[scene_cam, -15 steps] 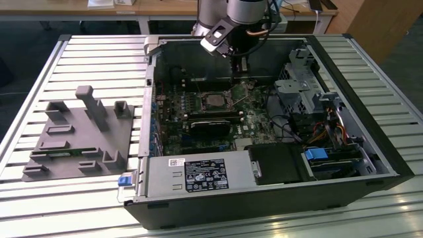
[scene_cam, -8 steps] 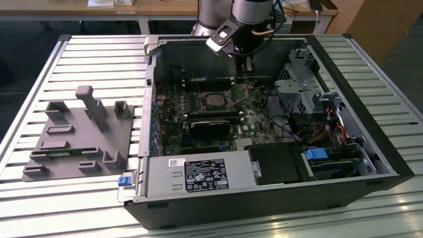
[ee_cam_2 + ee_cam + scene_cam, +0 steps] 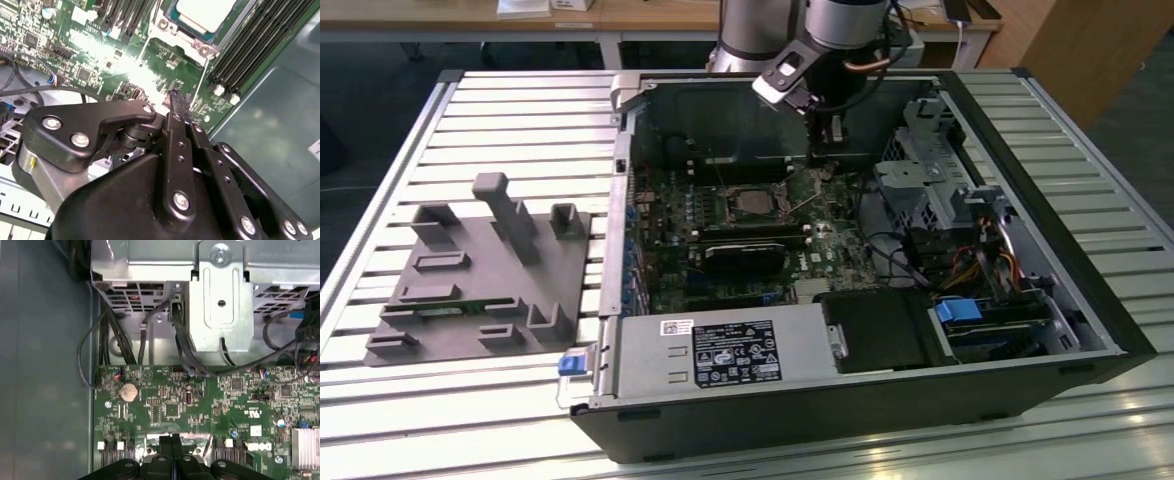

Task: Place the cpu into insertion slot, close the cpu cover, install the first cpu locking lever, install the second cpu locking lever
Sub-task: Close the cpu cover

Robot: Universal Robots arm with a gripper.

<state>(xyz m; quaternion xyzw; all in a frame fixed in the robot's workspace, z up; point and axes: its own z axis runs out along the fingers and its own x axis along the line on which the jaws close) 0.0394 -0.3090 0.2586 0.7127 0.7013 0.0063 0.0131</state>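
The cpu point(image 3: 206, 11), a silver-grey square, lies in the insertion slot point(image 3: 731, 205) on the green motherboard point(image 3: 165, 405). A silver metal frame, the cpu cover point(image 3: 172, 27), lies flat around it. My gripper point(image 3: 825, 150) reaches down inside the computer case, to the exterior view's right of the slot and a little behind it. Its black fingers point(image 3: 166, 441) are pressed together with nothing between them, hovering close over the board. In the second wrist view the fingertips point(image 3: 175, 97) sit a short way from the slot's corner.
A black heatsink block point(image 3: 744, 260) sits in front of the slot, and black memory slots point(image 3: 250, 45) run beside it. A metal drive cage point(image 3: 220, 305) with dangling cables point(image 3: 145, 340) stands nearby. A grey fixture block point(image 3: 480, 270) rests on the slatted table outside the case.
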